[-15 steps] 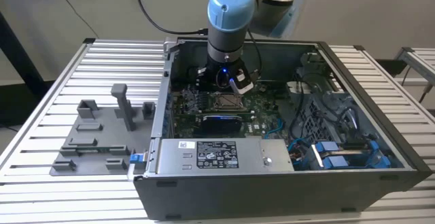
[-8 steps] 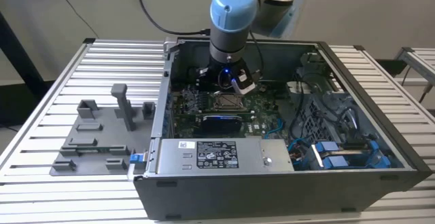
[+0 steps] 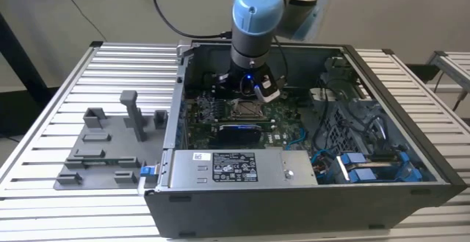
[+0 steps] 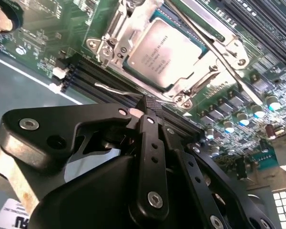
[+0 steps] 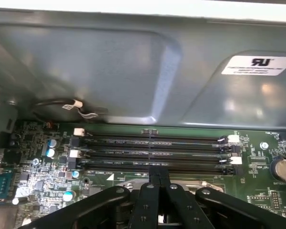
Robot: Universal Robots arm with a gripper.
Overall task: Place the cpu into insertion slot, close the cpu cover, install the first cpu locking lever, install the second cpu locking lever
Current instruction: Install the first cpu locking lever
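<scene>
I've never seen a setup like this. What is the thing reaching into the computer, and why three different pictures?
It is a robot arm reaching down into an open computer case that stands on a slatted metal table. The exterior view comes from a camera off the arm. Both wrist views come from cameras riding on the arm, looking past its black jaws. The jaws are pressed together with nothing visible between them. In the second wrist view they sit close to the cpu, which sits on the green motherboard with the silver cpu cover around it. The first wrist view shows long memory slots. A grey parts tray lies beside the case.
</scene>
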